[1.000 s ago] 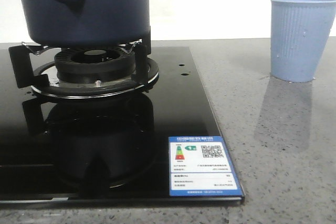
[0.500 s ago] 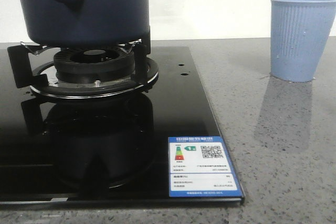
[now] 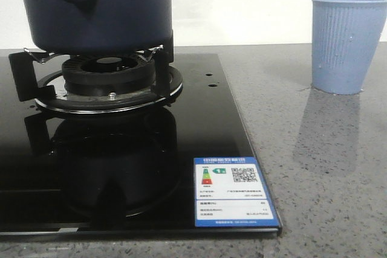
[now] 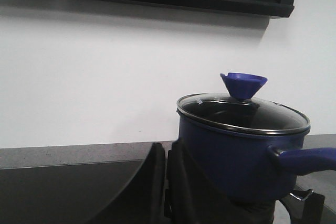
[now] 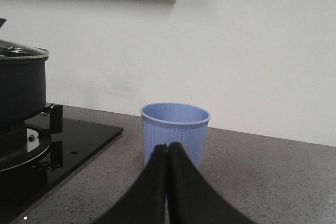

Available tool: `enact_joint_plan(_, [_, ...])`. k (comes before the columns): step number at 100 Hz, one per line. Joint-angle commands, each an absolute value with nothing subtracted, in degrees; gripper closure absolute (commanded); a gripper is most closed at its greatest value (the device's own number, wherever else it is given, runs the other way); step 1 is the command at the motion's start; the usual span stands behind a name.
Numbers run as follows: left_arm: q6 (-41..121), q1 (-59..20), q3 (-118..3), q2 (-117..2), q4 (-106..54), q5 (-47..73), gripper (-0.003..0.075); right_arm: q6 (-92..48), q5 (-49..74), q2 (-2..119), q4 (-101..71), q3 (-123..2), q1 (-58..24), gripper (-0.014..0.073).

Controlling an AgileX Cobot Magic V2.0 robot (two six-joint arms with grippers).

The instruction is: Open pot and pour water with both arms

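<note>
Navy-blue pot [image 3: 97,7], upper left of the front frame, sits on the black trivet [image 3: 162,67] over the gas burner [image 3: 107,77] of a glossy glass hob [image 3: 199,131]. Its glass lid [image 4: 242,113] with blue knob [image 4: 243,84] is on. A ribbed light blue cup [image 3: 347,43] stands upper right on the grey countertop [image 3: 326,173]. Left gripper [image 4: 163,182] and right gripper [image 5: 168,182]: fingers pressed together, holding nothing.

Left gripper [image 4: 161,192] and right gripper [image 5: 168,182] both closed, holding nothing
</note>
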State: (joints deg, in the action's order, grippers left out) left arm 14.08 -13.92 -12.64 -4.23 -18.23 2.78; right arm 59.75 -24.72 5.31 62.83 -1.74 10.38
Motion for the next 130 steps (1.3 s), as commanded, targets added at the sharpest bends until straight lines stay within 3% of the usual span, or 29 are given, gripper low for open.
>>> enact_joint_plan(1, [13.8, -13.74, -14.21, -4.74, -18.81, -0.66, 0.0736, 59.74, -25.79, 5.79, 61.1, -3.2, 10.68, 0.0654])
enact_joint_plan(25, [13.4, -13.35, -13.36, -4.5, -14.92, 0.0, 0.0736, 59.74, -25.79, 5.79, 61.1, -3.2, 10.68, 0.0654])
enact_joint_plan(43, [0.0, -7.76, -7.8, -1.14, -2.6, 0.62, 0.0736, 59.74, -25.79, 5.79, 61.1, -3.2, 10.68, 0.0654])
enact_joint_plan(68, [0.0, -4.74, 1.11, 1.64, -2.11, -3.13, 0.0736, 59.74, -25.79, 5.67, 61.19, -3.2, 10.68, 0.0654])
enact_joint_plan(84, [0.0, -4.84, 0.82, 1.64, -7.27, 2.84, 0.0736, 59.74, -25.61, 5.67, 61.19, -3.2, 10.68, 0.0654])
enact_joint_plan(130, [0.0, -4.84, 0.82, 1.55, -7.55, 2.74, 0.0736, 59.74, -25.5, 5.67, 61.19, -3.2, 10.68, 0.0654])
